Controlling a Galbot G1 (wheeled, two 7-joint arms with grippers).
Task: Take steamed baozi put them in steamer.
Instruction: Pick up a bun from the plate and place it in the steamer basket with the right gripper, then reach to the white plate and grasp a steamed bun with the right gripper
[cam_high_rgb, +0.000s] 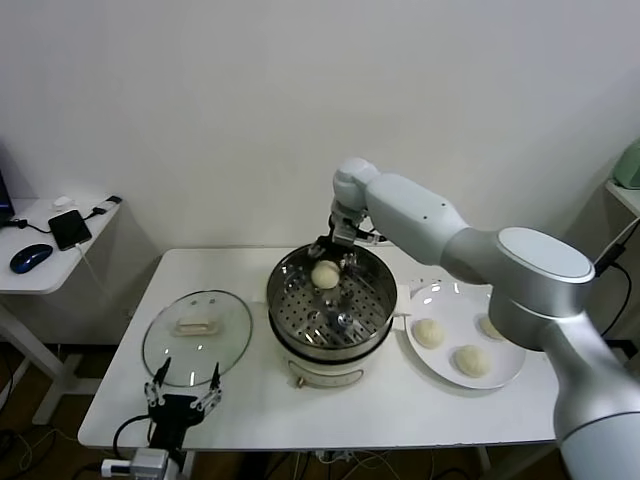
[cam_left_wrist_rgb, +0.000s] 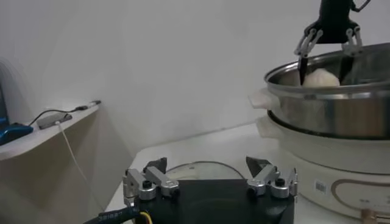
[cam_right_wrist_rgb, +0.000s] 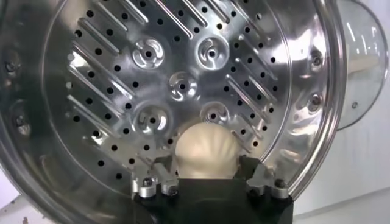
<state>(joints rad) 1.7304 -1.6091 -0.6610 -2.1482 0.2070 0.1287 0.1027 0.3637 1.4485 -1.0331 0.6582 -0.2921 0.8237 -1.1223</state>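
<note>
The steamer (cam_high_rgb: 281, 312) stands mid-table, a shiny steel pot with a perforated tray (cam_right_wrist_rgb: 183, 79) on a cream base; it also shows in the left wrist view (cam_left_wrist_rgb: 329, 112). My right gripper (cam_high_rgb: 331, 258) reaches into its far side and is opening around one cream-white baozi (cam_high_rgb: 325, 274), releasing it onto the tray (cam_right_wrist_rgb: 205, 149). The left wrist view shows the bun (cam_left_wrist_rgb: 321, 78) between those fingers at the rim. Three more baozi (cam_high_rgb: 429, 333) (cam_high_rgb: 471, 361) (cam_high_rgb: 492, 327) lie on the white plate (cam_high_rgb: 440, 372) to the right. My left gripper (cam_high_rgb: 186, 380) is open and empty at the front left edge (cam_left_wrist_rgb: 207, 164).
A round glass lid (cam_high_rgb: 197, 335) with a white handle lies flat on the table left of the steamer, just beyond the left gripper (cam_left_wrist_rgb: 201, 170). A side desk (cam_high_rgb: 40, 250) with a phone and mouse stands at the far left.
</note>
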